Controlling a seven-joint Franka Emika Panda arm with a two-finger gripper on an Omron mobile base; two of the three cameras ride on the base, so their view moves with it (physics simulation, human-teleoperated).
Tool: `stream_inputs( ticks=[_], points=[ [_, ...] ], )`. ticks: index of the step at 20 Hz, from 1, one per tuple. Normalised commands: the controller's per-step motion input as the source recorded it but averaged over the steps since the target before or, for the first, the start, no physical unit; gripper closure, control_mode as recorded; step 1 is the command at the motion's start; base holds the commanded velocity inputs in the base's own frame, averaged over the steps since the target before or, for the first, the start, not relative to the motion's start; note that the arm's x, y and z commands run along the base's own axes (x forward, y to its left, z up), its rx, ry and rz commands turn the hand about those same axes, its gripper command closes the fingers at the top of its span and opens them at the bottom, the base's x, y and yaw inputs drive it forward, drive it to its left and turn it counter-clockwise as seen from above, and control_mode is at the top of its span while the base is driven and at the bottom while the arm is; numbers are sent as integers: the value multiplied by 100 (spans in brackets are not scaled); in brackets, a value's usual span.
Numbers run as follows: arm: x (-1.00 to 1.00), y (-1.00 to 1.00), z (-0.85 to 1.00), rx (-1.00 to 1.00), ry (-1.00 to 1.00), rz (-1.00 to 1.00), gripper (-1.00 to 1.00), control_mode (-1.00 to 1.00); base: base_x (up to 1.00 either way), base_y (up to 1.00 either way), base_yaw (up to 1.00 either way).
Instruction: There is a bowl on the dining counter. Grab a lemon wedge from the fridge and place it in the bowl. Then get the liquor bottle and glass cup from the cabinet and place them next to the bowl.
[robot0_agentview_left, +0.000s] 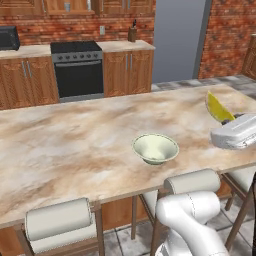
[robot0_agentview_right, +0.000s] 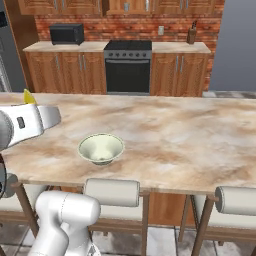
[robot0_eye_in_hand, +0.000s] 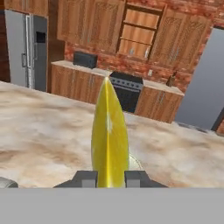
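The marble dining counter (robot0_agentview_left: 75, 145) carries just the pale green bowl (robot0_agentview_left: 155, 148), near its front edge, with padded stools (robot0_agentview_left: 59, 219) tucked under that edge; nothing lies between the bowl and the arm. Far behind stand the black stove (robot0_agentview_left: 77, 67), wooden cabinets and a microwave (robot0_agentview_right: 67, 33) on the back counter. The gripper (robot0_eye_in_hand: 109, 177) is clamped on the lemon wedge (robot0_eye_in_hand: 109, 135), held up high on the arm's side of the bowl, its long axis pointing away from the fingers, tip toward the stove
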Motion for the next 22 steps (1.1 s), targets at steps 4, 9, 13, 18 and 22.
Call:
stream_inputs(
  ticks=[4,9,13,18,22],
  points=[
    [78,0,-38,-1,56,2,100,-100,0,0,0],
    [61,0,-44,-1,48,5,100,-100,0,0,0],
    [24,0,-34,0,32,6,100,-100,0,0,0],
    [15,0,-41,0,17,0,100,-100,0,0,0],
    [23,-1,-38,-1,14,0,100,-100,0,0,0]
  ],
)
